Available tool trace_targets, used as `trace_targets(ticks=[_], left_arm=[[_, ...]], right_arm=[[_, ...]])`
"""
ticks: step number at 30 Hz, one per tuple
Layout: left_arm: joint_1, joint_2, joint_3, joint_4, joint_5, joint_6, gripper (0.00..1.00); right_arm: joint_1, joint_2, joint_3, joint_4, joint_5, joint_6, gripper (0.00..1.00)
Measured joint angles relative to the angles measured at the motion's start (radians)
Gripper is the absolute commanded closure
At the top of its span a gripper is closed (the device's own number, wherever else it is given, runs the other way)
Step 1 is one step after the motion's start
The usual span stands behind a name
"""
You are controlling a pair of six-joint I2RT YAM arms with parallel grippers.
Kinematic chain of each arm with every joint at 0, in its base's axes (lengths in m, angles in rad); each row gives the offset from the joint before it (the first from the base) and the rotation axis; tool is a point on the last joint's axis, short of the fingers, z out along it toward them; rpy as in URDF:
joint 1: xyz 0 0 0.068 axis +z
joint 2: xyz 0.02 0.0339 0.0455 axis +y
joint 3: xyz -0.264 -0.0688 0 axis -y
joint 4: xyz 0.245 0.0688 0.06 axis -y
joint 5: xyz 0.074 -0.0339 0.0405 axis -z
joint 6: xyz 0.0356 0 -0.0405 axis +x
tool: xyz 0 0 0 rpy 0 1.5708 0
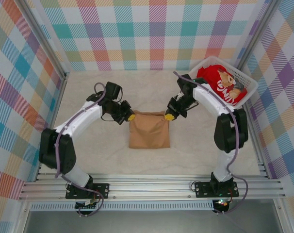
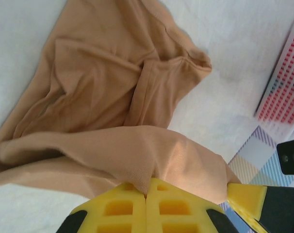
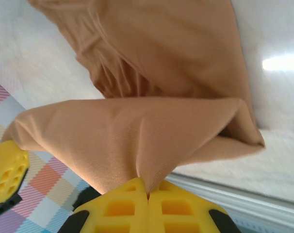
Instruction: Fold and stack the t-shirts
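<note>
Top external view, and the sandy-coloured table [image 1: 89, 92] is spreading out beneath both arms. Dead centre, the tan t-shirt [image 1: 149, 131] is lying folded into a rough rectangle, its far edge being lifted off the surface. Over at two o'clock, the white basket [image 1: 253, 83] is sitting in the far corner, and the red t-shirt [image 1: 216, 77] with its bear print is resting bunched up inside it, well apart from the tan one.

The left gripper [image 1: 131, 117] is pinching the tan shirt's eleven o'clock corner, and the right gripper [image 1: 170, 116] is pinching its one o'clock corner. In the left wrist view, the left gripper [image 2: 146, 196] is pressing its yellow fingers together on a fold of tan cloth [image 2: 103, 87], the rest draping away toward twelve o'clock. In the right wrist view, the right gripper [image 3: 148, 191] is doing likewise, fingers clamped on a peak of tan fabric [image 3: 152, 131].
</note>
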Motion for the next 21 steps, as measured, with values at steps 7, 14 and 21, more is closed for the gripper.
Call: trace_targets(ticks=[7, 14, 21], left_arm=[[0.052, 0.283, 0.18, 0.034, -0.014, 0.071, 0.8], [0.09, 0.37, 0.301, 0.032, -0.126, 0.155, 0.61], [0.087, 0.175, 0.134, 0.052, -0.153, 0.161, 0.59]], right_arm=[[-0.037, 0.289, 0.249, 0.06, 0.006, -0.026, 0.76], [-0.055, 0.342, 0.299, 0.168, 0.094, -0.113, 0.54], [-0.056, 0.151, 0.145, 0.248, 0.177, -0.154, 0.71]])
